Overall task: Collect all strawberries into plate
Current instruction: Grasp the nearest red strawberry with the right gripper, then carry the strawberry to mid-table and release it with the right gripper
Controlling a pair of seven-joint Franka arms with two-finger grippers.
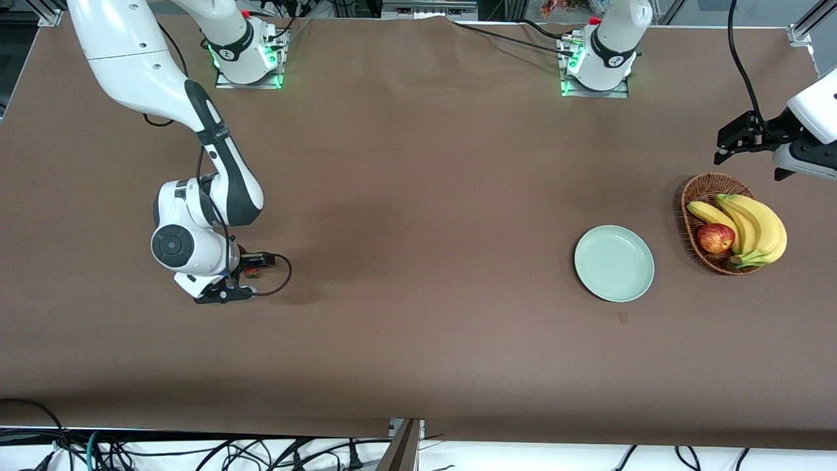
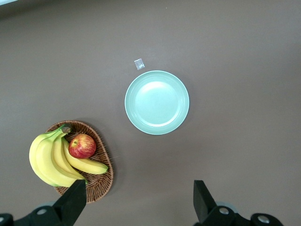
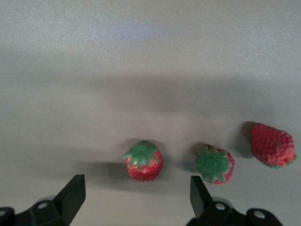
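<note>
The right gripper sits low over the table at the lower left of the front view, jaws spread and empty, evidently lined up to close on a berry. Its wrist view shows three strawberries in a row on the table, the first between the spread fingers, the second beside one finger, the third outside. In the front view only one red speck is visible; the rest are probably hidden by the arm.

The plate lies empty at centre right, well apart from the berries, beside a wicker basket holding bananas and an apple.

The left gripper waits, jaws apart, above the basket at the right edge.

The table carries a plain brown covering; cables trail along the bottom edge.
</note>
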